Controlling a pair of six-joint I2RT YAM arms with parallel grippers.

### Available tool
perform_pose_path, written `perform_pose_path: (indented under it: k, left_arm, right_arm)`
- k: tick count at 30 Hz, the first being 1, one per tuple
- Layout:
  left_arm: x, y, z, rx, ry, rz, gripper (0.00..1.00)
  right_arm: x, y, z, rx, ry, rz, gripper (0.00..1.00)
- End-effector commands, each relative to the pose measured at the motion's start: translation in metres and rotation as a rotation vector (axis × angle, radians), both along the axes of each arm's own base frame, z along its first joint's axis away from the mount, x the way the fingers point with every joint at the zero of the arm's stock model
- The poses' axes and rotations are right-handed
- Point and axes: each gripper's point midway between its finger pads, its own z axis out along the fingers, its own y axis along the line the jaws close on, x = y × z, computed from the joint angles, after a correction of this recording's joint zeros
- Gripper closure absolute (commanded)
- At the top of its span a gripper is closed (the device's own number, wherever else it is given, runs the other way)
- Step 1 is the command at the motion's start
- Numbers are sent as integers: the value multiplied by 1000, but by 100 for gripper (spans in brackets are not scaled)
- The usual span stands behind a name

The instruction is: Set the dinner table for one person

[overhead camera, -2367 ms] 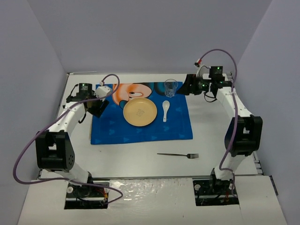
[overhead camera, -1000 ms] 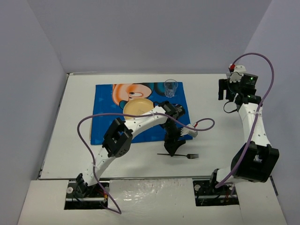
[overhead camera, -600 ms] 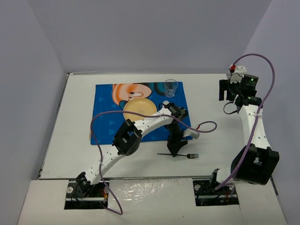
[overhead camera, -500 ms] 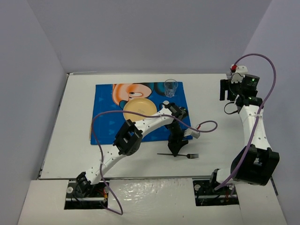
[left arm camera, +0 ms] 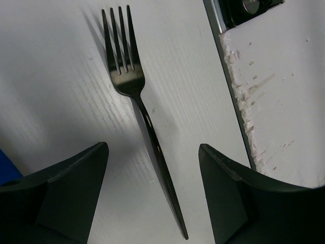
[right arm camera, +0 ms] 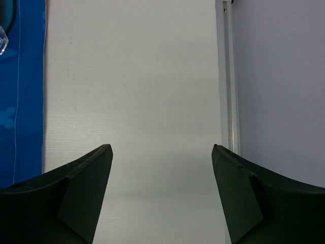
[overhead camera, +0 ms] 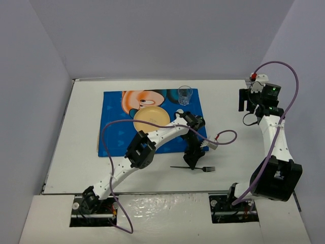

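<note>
Dinner table (overhead camera: 81, 132) is the big white top under everything, and it fills most of both wrist views too. Count so far: 1 blue placemat (overhead camera: 122, 137), 1 yellow plate (overhead camera: 151, 118) on it, 1 clear glass (overhead camera: 185, 95) at about 1 o'clock from the plate, and 1 dark fork (overhead camera: 205, 169) on bare table at roughly 5 o'clock from the plate, off the mat.

Left gripper (overhead camera: 192, 163) is right over the fork's handle. In its wrist cam the left gripper (left arm camera: 152, 146) is spread wide, 1 finger on each side of the fork (left arm camera: 144, 118), neither one touching it. Tines point to about 11 o'clock, and the table's edge and a rough white board are at 2 o'clock.

Right gripper (overhead camera: 244, 99) is out at 3 o'clock by the table's right edge, also spread apart with nothing in it (right arm camera: 160, 147). Under it is bare table, with the mat's edge at 9 o'clock and the edge rail at 3 o'clock.
</note>
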Motion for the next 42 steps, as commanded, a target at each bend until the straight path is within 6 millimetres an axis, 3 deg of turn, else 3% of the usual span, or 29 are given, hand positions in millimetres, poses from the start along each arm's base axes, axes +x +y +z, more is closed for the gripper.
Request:
perform_pose_path:
  k: [1,9,12,13,20,33,36,40,42]
  left_arm:
    - [-47,53,45,175,175,-48,31]
    - [-61,77,42,242,201,-73,31]
    - [-66,83,37,271,215,-81,36]
    - [-67,85,35,277,215,-86,42]
    - [-66,84,16,313,224,-96,60]
    - [-68,79,-16,370,239,-113,62]
    - [-55,70,-34,399,181,-47,66]
    - [-29,57,-64,438,8,85,60]
    - [-20,49,-69,425,-43,143,60]
  right_arm:
    - [10,-6,25,-20,-97,-12,24]
    - [10,-5,22,-10,-96,-14,24]
    - [10,-4,21,-2,-97,-14,24]
    - [10,-4,21,-2,-97,-16,24]
    - [8,-4,20,-2,-99,-20,24]
    - [6,-6,11,-14,-86,-26,24]
    - [6,-8,13,-23,-89,-34,24]
    - [6,-10,18,-34,-98,-42,24]
    - [6,-12,22,-46,-105,-46,24]
